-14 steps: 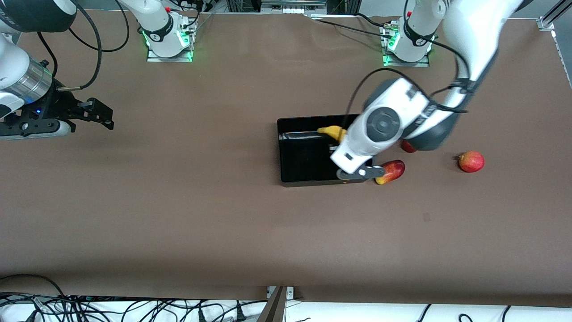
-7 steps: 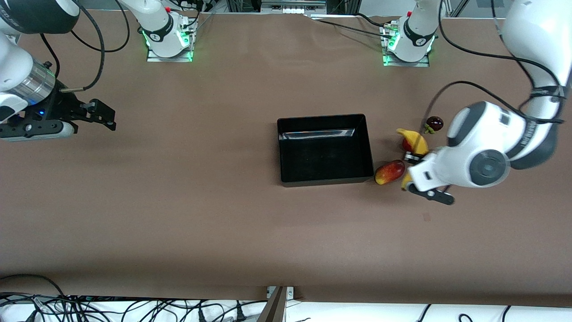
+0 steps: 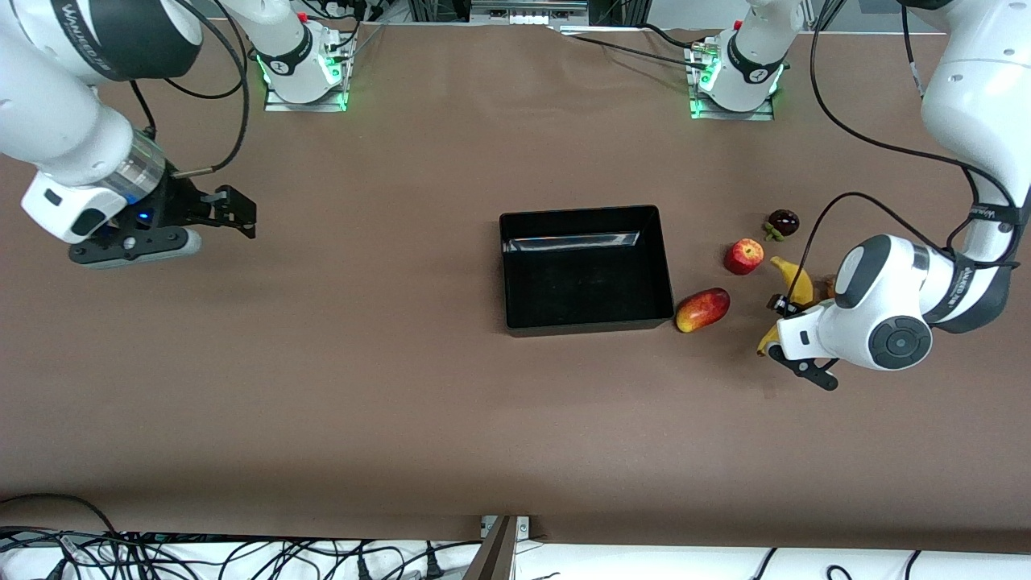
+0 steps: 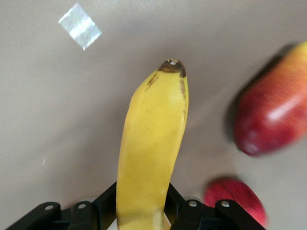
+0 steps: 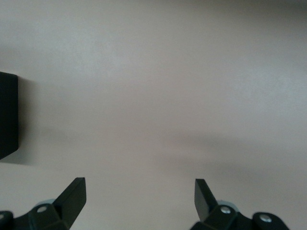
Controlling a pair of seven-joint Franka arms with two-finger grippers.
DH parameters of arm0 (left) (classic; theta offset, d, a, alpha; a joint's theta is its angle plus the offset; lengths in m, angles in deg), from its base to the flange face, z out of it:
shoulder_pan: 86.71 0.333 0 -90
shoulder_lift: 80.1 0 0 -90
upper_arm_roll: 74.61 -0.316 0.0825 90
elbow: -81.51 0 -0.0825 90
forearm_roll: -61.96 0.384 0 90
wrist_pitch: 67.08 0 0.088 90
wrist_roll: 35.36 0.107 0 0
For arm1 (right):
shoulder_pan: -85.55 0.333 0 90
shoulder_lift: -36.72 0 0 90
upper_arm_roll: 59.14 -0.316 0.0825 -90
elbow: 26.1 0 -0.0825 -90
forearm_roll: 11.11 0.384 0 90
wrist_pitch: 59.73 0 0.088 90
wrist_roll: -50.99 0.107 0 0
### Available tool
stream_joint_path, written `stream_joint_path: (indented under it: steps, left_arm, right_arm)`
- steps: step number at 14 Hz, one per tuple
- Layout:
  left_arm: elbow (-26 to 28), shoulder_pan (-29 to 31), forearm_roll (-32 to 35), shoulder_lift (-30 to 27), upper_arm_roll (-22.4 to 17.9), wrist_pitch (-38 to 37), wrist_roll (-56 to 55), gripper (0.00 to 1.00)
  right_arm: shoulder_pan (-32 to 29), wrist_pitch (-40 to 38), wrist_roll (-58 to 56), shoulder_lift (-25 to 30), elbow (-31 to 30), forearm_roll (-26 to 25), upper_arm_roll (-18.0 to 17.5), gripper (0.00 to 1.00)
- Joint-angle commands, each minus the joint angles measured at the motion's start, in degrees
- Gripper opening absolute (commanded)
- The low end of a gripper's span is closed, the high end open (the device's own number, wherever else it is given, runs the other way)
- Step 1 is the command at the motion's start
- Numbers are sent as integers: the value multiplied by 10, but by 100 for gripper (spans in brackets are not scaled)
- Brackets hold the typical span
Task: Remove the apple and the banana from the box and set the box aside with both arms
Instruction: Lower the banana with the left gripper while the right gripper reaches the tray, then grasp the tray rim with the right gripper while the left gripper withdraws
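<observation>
toward the left arm's end of the table, the left gripper (image 3: 793, 334) is clamped on the banana (image 3: 793, 282), long axis pointing past the apple (image 3: 744, 255). beside them the box (image 3: 585, 324) sits empty. the right gripper (image 3: 233, 216), fingers apart, waits well away.

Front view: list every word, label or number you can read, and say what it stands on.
White lettering on the right arm, on its dark band: too blurred to read.
Small white lettering on the left arm, on its dark band: too small to read.
The box: no text.
</observation>
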Motion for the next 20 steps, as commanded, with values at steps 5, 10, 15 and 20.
stream_joint_path:
  steps: [5, 10, 15, 20]
  left_arm:
    - [46, 21, 18, -8, -21, 71, 36, 100]
    - [15, 22, 6, -91, 38, -16, 30, 100]
    - [-118, 19, -48, -122, 100, -215, 23, 100]
    - [-144, 21, -94, -225, 91, -267, 20, 100]
  right_arm:
    - [11, -37, -7, -16, 1, -3, 2, 100]
    - [111, 9, 95, -78, 3, 5, 1, 100]
    - [233, 178, 282, -195, 6, 8, 1, 100]
    - [318, 284, 386, -308, 57, 10, 2, 100]
